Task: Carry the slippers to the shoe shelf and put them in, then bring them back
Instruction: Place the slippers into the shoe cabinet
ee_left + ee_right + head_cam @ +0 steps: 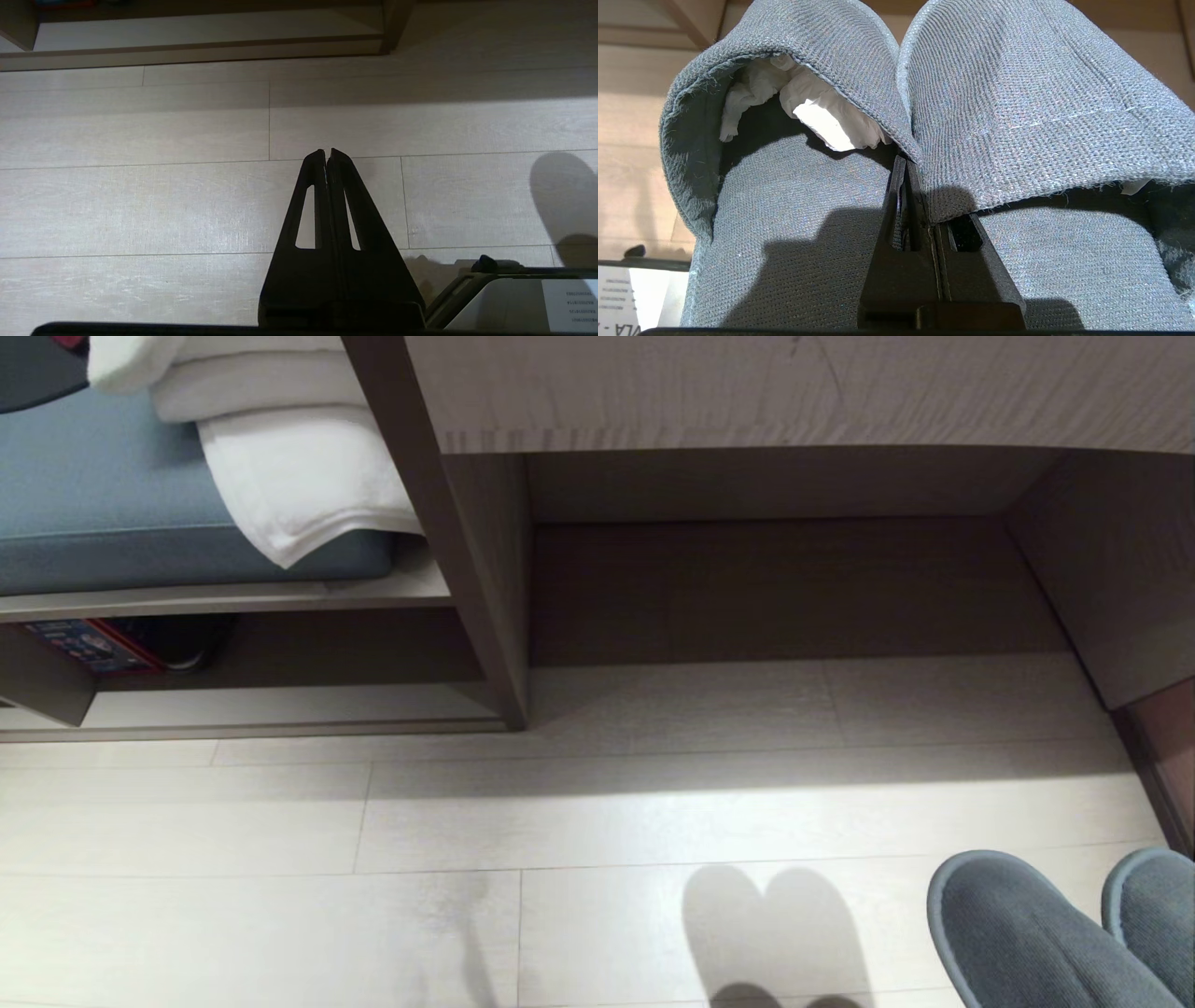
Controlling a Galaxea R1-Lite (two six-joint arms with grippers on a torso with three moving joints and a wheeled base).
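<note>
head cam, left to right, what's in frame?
Blue cushion → white towels → upright side panel → wide kneehole under the desk → slippers, bottom right corner over the pale floor.

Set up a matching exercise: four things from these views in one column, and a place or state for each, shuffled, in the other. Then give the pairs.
Things:
1. slippers
2. left gripper
3. white towels
4. right gripper

Places or states:
A. shut and empty above the pale floor
B. folded on the blue cushion
C. shut on the fabric where the pair's inner edges meet
D. held side by side, white paper stuffed in one

Pairs: 1-D, 2-A, 3-B, 4-C
</note>
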